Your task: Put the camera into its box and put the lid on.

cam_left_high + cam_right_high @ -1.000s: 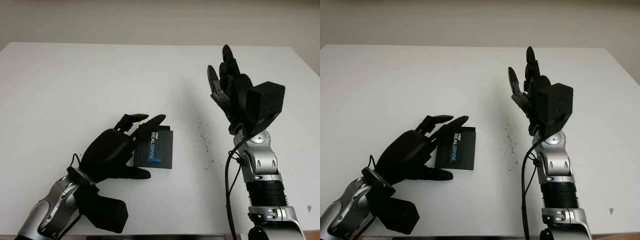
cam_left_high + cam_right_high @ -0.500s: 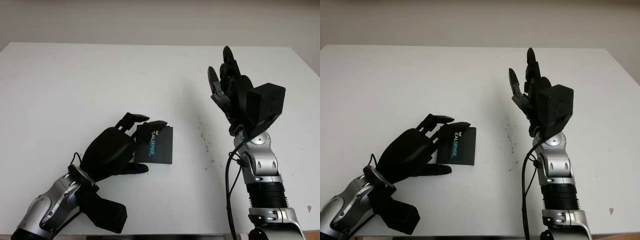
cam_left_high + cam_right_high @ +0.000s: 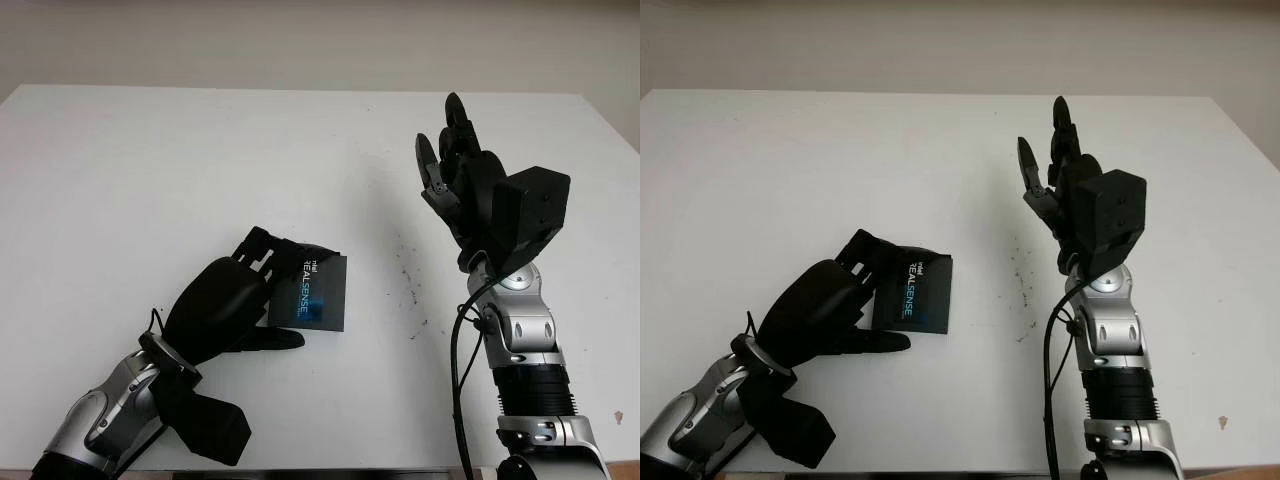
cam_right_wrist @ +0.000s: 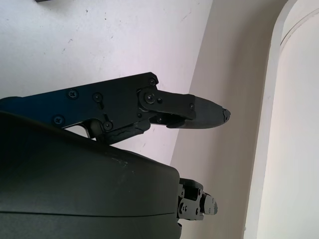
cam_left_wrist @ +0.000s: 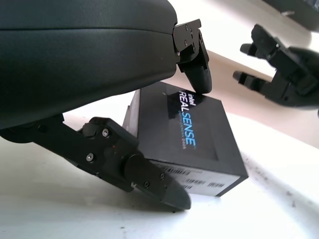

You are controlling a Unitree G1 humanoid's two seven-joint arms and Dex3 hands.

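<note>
Item 1, surface (image 3: 150,160): white; I see its far edge running across the 12 o'clock side and its right edge slanting down at 2 o'clock. Wide bare room lies over the whole far half and the left side; a scatter of dark specks (image 3: 408,280) sits near centre.

Item 2, box (image 3: 315,295): black, lid on, printed "REALSENSE", lying flat on the surface at about 7 o'clock of centre. Its right and near edges are free; its left edge is covered.

Item 3, left robot hand (image 3: 225,305): at 7 o'clock, grasping the box, upper fingers (image 5: 197,69) curled down onto the lid's far-left edge, lower finger (image 5: 144,177) lying along the near side by the label strip.

Item 4, right robot hand (image 3: 455,160): raised above the surface at 2 o'clock, well apart from the box, released and holding nothing, fingertips pointing toward the far edge.
</note>
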